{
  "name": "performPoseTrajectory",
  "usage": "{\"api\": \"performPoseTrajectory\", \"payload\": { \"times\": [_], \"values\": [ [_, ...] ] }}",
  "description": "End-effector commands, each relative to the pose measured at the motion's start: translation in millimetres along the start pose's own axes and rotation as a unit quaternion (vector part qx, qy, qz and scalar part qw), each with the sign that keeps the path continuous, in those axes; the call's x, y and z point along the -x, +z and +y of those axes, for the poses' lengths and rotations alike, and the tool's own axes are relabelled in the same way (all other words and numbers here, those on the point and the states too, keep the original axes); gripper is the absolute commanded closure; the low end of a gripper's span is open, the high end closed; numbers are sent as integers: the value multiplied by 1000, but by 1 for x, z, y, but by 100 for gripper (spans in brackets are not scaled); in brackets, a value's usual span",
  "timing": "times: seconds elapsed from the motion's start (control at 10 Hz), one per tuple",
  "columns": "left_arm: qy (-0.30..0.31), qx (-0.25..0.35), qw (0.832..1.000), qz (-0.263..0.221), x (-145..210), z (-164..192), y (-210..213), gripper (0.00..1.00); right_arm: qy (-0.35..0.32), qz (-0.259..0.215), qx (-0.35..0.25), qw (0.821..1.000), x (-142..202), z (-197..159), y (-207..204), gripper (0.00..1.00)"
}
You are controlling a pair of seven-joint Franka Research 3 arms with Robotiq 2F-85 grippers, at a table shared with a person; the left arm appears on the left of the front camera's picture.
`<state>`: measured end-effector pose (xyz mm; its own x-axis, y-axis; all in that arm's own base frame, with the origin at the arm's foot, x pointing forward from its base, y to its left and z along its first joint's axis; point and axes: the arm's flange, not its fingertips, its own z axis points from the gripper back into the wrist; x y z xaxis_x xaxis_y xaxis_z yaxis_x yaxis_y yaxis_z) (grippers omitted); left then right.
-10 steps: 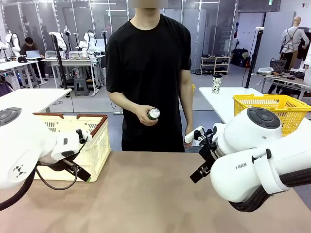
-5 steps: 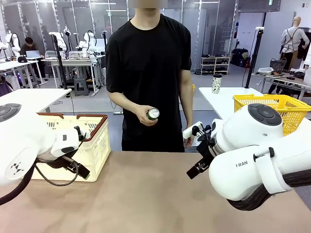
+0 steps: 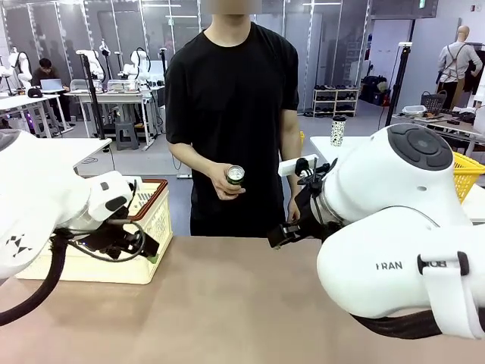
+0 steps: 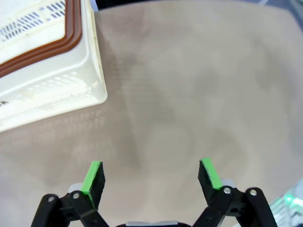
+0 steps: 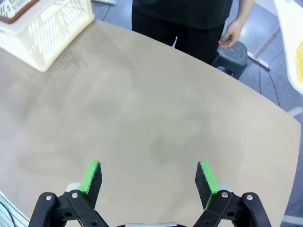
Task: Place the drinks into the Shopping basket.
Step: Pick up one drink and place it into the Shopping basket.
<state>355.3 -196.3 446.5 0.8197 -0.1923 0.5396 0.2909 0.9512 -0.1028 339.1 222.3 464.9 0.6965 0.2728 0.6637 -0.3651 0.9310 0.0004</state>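
A tan, matte table (image 3: 227, 303) has a far edge that curves away to the right of the basket (image 3: 91, 269). The basket, cream lattice plastic with a brown-red rim, stands flat and upright on the table's left side, close to the far edge.

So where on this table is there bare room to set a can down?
The table is bare from the Shopping basket at its left side across to the right edge, including under the open left gripper and the open right gripper. It is tight only right beside the basket.
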Motion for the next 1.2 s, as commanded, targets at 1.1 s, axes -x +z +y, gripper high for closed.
{"api": "performPoseTrajectory", "payload": {
  "times": [1.1],
  "values": [
    [-11,-12,999,-31,5,-38,23,0,-15,-15,18,1000,2,17,16,0]
  ]
}}
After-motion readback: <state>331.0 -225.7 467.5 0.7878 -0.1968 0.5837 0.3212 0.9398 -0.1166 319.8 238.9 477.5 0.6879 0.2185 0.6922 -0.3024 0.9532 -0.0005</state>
